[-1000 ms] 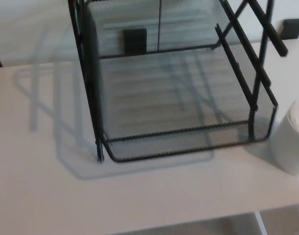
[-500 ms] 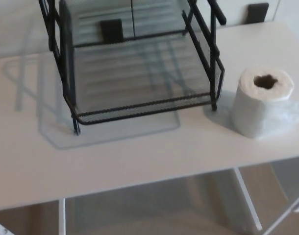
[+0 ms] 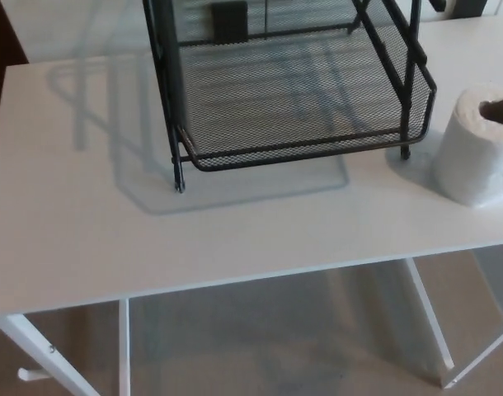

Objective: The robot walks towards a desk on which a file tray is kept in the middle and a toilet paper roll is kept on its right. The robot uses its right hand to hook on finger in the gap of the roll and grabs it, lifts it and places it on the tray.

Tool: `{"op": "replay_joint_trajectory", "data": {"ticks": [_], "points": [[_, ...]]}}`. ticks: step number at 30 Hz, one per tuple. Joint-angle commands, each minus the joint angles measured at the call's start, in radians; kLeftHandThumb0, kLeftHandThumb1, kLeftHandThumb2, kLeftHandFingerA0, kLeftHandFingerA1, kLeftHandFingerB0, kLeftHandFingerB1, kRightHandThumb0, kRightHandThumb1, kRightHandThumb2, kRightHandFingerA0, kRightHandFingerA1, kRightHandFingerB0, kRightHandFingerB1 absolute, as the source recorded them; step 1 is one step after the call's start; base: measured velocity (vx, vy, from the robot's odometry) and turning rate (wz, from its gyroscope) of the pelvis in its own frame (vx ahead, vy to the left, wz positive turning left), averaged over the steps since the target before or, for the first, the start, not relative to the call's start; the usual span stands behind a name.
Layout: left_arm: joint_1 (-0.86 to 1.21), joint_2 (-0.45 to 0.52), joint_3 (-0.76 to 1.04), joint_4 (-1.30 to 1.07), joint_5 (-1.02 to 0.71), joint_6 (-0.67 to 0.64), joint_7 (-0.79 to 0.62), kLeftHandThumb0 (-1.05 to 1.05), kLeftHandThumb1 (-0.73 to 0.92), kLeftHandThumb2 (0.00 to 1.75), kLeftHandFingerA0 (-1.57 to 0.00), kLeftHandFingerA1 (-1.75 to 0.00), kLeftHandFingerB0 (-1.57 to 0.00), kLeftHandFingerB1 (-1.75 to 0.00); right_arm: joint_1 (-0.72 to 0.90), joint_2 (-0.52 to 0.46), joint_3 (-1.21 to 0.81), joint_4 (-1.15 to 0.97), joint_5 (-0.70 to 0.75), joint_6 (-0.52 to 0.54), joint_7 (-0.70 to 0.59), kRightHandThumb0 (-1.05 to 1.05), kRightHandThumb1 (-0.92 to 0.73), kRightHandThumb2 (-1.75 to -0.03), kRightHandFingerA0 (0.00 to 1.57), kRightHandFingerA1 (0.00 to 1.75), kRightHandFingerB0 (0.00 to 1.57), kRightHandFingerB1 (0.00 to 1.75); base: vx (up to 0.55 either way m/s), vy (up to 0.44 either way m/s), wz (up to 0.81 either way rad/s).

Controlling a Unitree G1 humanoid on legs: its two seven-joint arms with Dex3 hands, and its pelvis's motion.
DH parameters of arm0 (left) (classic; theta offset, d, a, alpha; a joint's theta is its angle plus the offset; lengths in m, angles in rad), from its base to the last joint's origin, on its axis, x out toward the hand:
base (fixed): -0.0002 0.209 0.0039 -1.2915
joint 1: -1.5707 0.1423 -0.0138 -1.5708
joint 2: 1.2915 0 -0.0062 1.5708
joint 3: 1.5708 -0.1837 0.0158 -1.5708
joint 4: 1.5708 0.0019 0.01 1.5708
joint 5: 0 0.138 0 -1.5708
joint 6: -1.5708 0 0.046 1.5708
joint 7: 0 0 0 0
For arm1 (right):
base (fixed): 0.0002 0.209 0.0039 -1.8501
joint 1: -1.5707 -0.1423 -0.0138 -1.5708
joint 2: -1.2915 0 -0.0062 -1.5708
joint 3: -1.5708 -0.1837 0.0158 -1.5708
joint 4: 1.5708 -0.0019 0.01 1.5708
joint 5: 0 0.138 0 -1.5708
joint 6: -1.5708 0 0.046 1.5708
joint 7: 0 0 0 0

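Note:
A black wire-mesh file tray (image 3: 293,153) stands on the white desk (image 3: 111,223), its open front rim facing me, its upper tiers cut off by the top of the head view. A white toilet paper roll (image 3: 476,148) stands upright on the desk just right of the tray's front right corner, its dark core hole facing up, partly cut by the right edge. Neither of my hands shows in the view.
The desk's near edge runs across the lower half of the picture, with white legs (image 3: 429,322) and floor beneath. A small dark block (image 3: 229,20) shows behind the tray's mesh by the wall.
The whole picture has shifted as the camera moved: the tray and roll now sit further right than half a second ago. Nothing on the desk itself has moved.

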State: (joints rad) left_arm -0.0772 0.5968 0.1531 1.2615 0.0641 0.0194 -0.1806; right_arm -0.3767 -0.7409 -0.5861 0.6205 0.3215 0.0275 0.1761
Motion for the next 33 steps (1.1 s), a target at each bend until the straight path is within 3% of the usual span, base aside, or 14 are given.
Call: {"op": "replay_joint_trajectory", "data": {"ticks": [1, 6, 7, 8, 9, 11, 13, 14, 16, 17, 18, 27, 28, 33], "points": [[-0.002, 0.006, 0.017, 0.001, -0.015, -0.022, 0.016, -1.05, 0.63, 1.22, -0.15, -0.74, -0.08, -0.63, -0.023, -0.022, 0.083, -0.087, -0.091, -0.054, -0.012, -0.81, -0.41, -0.73, 0.19, 0.94, 0.00, 0.84, -0.04, -0.081, 0.02], [-0.010, 0.000, 0.083, -0.011, -0.058, -0.063, 0.011, -1.05, 0.63, 1.24, -0.11, -0.78, -0.10, -0.66, 0.104, 0.021, 0.086, -0.275, -0.105, -0.045, -0.026, -0.66, -0.53, -0.63, 0.18, 0.77, 0.00, 0.42, 0.00, -0.017, 0.01], [-0.011, -0.002, 0.101, -0.012, -0.066, -0.075, 0.013, -1.05, 0.64, 1.25, -0.09, -0.79, -0.10, -0.67, 0.124, 0.029, 0.080, -0.314, -0.103, -0.034, -0.032, -0.70, -0.41, -0.87, 0.18, 0.70, 0.00, 0.48, 0.00, 0.000, 0.00], [-0.011, -0.002, 0.108, -0.008, -0.067, -0.084, 0.015, -1.05, 0.64, 1.25, -0.09, -0.79, -0.10, -0.67, 0.135, 0.033, 0.076, -0.335, -0.103, -0.025, -0.037, -0.70, -0.41, -0.87, 0.18, 0.70, 0.00, 0.48, 0.00, 0.000, 0.00], [-0.012, -0.001, 0.108, -0.010, -0.062, -0.087, 0.021, -1.05, 0.66, 1.27, -0.13, -0.81, -0.09, -0.68, 0.141, 0.043, 0.063, -0.358, -0.092, -0.003, -0.047, -0.65, -0.54, -0.60, 0.13, 0.79, 0.00, 0.54, 0.00, 0.000, 0.00], [-0.007, 0.001, 0.123, -0.010, -0.068, -0.098, 0.026, -1.05, 0.66, 1.26, -0.19, -0.85, -0.10, -0.70, 0.163, 0.042, 0.043, -0.389, -0.087, 0.017, -0.044, -0.69, -0.57, -0.56, 0.10, 0.80, 0.00, 0.45, 0.00, 0.000, 0.00], [-0.006, 0.004, 0.141, -0.001, -0.078, -0.106, 0.033, -1.05, 0.67, 1.26, -0.17, -0.82, -0.07, -0.68, 0.171, 0.041, 0.015, -0.409, -0.069, 0.042, -0.046, -0.72, -0.56, -0.55, 0.10, 0.86, 0.00, 0.60, 0.00, 0.000, 0.00], [-0.007, 0.004, 0.156, 0.001, -0.088, -0.103, 0.030, -1.05, 0.67, 1.25, -0.16, -0.82, -0.09, -0.68, 0.174, 0.040, 0.005, -0.421, -0.067, 0.049, -0.043, -0.79, -0.41, -0.85, 0.19, 0.74, 0.01, 0.56, 0.00, 0.000, 0.00], [-0.007, 0.002, 0.163, 0.006, -0.085, -0.114, 0.027, -1.05, 0.68, 1.24, -0.14, -0.80, -0.10, -0.66, 0.190, 0.042, -0.003, -0.446, -0.056, 0.046, -0.015, -0.81, -0.43, -0.86, 0.21, 0.73, 0.01, 0.52, 0.00, 0.000, 0.00], [-0.009, 0.001, 0.164, 0.008, -0.083, -0.116, 0.028, -1.05, 0.68, 1.24, -0.11, -0.79, -0.11, -0.67, 0.196, 0.036, 0.005, -0.466, -0.070, 0.074, -0.019, -0.69, -0.41, -0.85, 0.21, 0.67, 0.00, 0.48, 0.00, 0.000, 0.00], [-0.012, 0.001, 0.167, 0.005, -0.086, -0.114, 0.021, -1.05, 0.69, 1.25, -0.05, -0.76, -0.09, -0.65, 0.203, 0.039, 0.014, -0.477, -0.088, 0.055, -0.020, -0.59, -0.57, -0.58, 0.18, 0.64, 0.01, 0.44, 0.00, 0.000, 0.00], [-0.055, -0.005, 0.175, 0.006, -0.092, -0.106, 0.031, -1.05, 0.70, 1.26, -0.10, -0.80, -0.11, -0.68, 0.190, -0.012, 0.153, -0.462, -0.108, 0.054, 0.143, -0.49, -0.53, -0.74, 0.16, 0.53, 0.04, 0.21, 0.00, 0.000, 0.00], [-0.055, -0.008, 0.174, 0.002, -0.093, -0.105, 0.033, -1.05, 0.69, 1.25, -0.14, -0.82, -0.12, -0.70, 0.187, -0.027, 0.180, -0.450, -0.122, 0.047, 0.163, -0.49, -0.58, -0.57, 0.22, 0.47, 0.01, 0.27, 0.00, 0.000, 0.00], [-0.045, -0.019, 0.160, 0.003, -0.082, -0.104, 0.047, -1.05, 0.68, 1.23, -0.18, -0.82, -0.13, -0.71, 0.154, -0.104, 0.337, -0.427, -0.170, 0.100, 0.270, -0.42, -0.55, -0.56, 0.26, 0.39, 0.05, 0.25, 0.00, 0.000, 0.00]]}}
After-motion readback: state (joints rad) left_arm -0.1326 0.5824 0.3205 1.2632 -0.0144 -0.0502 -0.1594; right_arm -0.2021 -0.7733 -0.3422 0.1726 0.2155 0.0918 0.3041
